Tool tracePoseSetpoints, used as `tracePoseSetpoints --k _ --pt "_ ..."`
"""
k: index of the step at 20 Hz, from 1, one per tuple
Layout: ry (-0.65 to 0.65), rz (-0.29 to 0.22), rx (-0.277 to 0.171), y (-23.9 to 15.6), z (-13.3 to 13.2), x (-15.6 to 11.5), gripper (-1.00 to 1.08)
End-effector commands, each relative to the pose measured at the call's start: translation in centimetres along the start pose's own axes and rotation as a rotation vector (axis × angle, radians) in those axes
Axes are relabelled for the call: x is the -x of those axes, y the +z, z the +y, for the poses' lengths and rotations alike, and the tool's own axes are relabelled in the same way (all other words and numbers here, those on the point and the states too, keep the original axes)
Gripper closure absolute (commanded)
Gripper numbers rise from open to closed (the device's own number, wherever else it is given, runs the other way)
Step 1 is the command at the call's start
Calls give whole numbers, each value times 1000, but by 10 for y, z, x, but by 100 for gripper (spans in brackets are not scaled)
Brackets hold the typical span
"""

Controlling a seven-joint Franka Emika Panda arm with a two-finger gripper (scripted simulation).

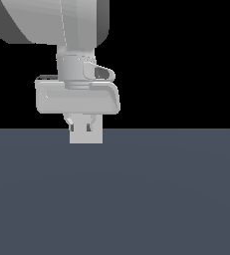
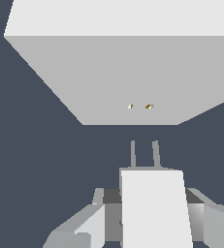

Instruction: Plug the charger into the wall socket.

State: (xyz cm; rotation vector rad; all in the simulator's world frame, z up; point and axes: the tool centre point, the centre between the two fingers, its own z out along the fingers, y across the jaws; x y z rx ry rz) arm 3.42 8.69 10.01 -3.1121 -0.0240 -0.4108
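Where the wrist view looks past the fingers, a band of bare dark floor (image 2: 45, 145) separates the charger (image 2: 154, 208) from the wall socket (image 2: 133, 72), so the two are apart, not touching. The charger's two thin prongs (image 2: 133, 154) point toward the socket and stop short of its lower edge. The two small orange holes (image 2: 140, 106) sit roughly in line with the prongs. The gripper (image 1: 81, 127) is clamped on the charger, one finger (image 2: 91, 223) pressed to each side of the off-white block. In the exterior view the gripper hangs fingers-down with a pale block between the fingertips, low over the floor; whether it touches the floor I cannot tell. The floor is flat slate blue-grey, the background black. Open floor lies on both sides of the gripper.
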Motion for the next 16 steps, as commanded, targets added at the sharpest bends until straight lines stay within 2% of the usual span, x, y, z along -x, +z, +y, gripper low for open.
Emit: tracePoseSetpoints --k 1,9,16 --pt "0 0 0 2 0 -7 108" --pt "0 0 0 9 0 -32 108" --pt "-1 0 0 11 0 -39 108"
